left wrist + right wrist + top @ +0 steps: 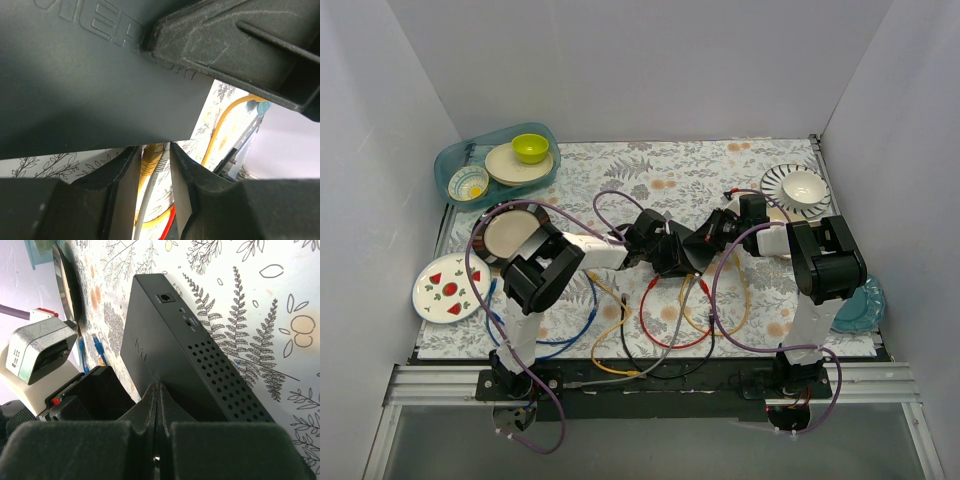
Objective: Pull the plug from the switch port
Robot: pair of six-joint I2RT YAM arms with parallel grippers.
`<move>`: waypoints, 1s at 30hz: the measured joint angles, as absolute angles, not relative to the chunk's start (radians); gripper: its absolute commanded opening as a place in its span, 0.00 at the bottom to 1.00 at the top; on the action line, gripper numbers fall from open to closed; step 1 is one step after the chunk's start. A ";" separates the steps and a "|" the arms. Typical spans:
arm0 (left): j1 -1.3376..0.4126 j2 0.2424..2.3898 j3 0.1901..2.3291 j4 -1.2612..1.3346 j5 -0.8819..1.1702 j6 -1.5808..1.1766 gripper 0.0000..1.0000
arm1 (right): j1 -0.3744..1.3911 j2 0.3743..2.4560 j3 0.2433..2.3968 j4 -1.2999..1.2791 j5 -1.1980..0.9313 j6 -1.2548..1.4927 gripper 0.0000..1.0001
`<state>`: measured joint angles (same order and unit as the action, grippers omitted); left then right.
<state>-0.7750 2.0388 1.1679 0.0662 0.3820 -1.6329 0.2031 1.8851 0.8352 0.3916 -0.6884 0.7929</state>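
The black switch (90,75) lies mid-table, mostly hidden between the two grippers in the top view (682,256). My left gripper (154,147) is at its socket edge. Its fingers are closed round a yellow plug (150,161) and a grey plug (163,162) that sit side by side in the ports. My right gripper (158,385) is shut and empty, with its tips pressed on the top face of the switch (170,355). Part of it shows in the left wrist view (240,40). From above, the left gripper (663,250) and right gripper (708,242) meet over the switch.
Loose blue, yellow, red, black and grey cables (665,335) loop in front of the switch. A teal tray (455,158) with dishes stands back left, and a strawberry plate (448,288) lies left. A striped plate (772,180) with a bowl is back right.
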 measured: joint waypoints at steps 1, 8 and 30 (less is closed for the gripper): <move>-0.773 2.039 1.161 0.080 0.387 -1.635 0.29 | 0.203 1.885 0.835 0.392 -0.688 0.793 0.01; -0.758 2.038 1.132 0.126 0.410 -1.655 0.22 | 0.203 1.885 0.835 0.392 -0.689 0.789 0.01; -0.741 2.045 1.174 0.007 0.368 -1.672 0.00 | 0.202 1.887 0.836 0.392 -0.692 0.789 0.01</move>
